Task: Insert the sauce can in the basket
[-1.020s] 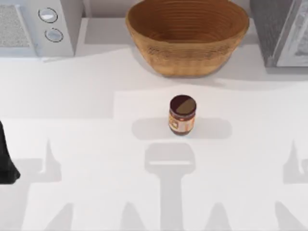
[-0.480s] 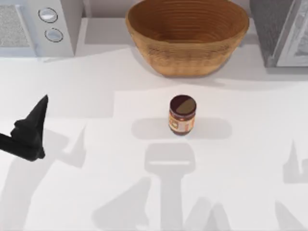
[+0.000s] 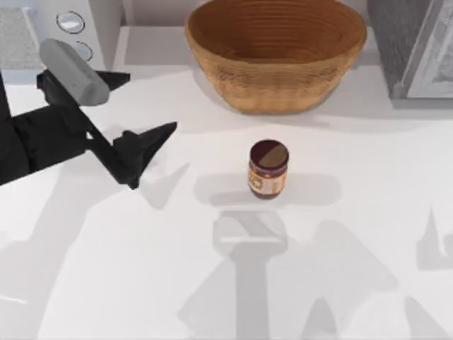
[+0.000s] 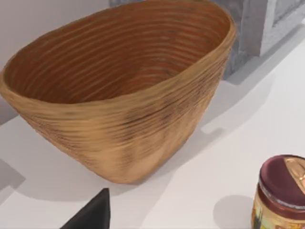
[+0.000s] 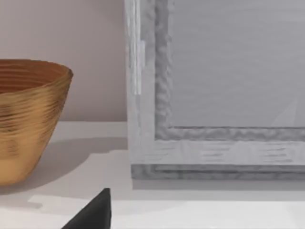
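The sauce can (image 3: 268, 168) stands upright at the table's middle, with a maroon top and an orange label. It shows again in the left wrist view (image 4: 281, 195). Behind it sits the wide wicker basket (image 3: 276, 53), with nothing inside it (image 4: 119, 90). My left gripper (image 3: 151, 100) hovers open to the left of the can, its fingers spread wide and pointing right, holding nothing. One black fingertip (image 4: 93, 214) shows in the left wrist view. My right arm is parked off the right side. A dark corner of its gripper (image 5: 91, 213) shows, with the basket (image 5: 28, 119) beyond.
A microwave (image 3: 64, 35) with two knobs stands at the back left, close behind my left arm. A grey appliance (image 3: 414, 46) fills the back right corner (image 5: 214, 95). The white tabletop (image 3: 354, 269) lies open in front of the can.
My left arm has swung in from the table's left edge, up and to the right toward the can. The can and basket have not moved.
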Robot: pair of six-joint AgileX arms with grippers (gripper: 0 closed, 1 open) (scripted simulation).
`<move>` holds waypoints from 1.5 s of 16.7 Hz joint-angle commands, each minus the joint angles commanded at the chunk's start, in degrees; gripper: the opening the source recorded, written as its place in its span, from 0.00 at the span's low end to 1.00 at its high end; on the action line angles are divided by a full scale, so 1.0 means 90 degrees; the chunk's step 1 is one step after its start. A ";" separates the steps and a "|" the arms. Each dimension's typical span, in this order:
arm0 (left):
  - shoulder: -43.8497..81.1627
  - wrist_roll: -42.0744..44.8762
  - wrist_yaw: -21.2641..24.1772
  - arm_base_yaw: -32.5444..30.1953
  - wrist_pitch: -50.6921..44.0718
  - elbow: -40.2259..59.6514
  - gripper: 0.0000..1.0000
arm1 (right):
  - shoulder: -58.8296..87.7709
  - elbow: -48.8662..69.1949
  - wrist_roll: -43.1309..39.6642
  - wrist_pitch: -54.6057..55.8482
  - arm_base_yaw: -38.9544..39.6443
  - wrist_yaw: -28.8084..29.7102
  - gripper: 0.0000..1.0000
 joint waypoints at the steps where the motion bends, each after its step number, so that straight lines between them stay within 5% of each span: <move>1: 0.0665 0.0147 0.0308 -0.0088 0.0236 0.0277 1.00 | 0.0000 0.0000 0.0000 0.0000 0.0000 0.0000 1.00; 7: 0.3948 0.0828 0.1896 -0.0553 0.1439 0.1686 1.00 | 0.0000 0.0000 0.0000 0.0000 0.0000 0.0000 1.00; 12: 0.5305 0.1062 0.2612 -0.0763 0.1954 0.2293 1.00 | 0.0000 0.0000 0.0000 0.0000 0.0000 0.0000 1.00; 20: 0.5478 0.1006 0.2612 -0.0843 0.2041 0.2419 1.00 | 0.0000 0.0000 0.0000 0.0000 0.0000 0.0000 1.00; 25: 0.6075 0.0448 0.2000 -0.1542 0.2412 0.3140 1.00 | 0.0000 0.0000 0.0000 0.0000 0.0000 0.0000 1.00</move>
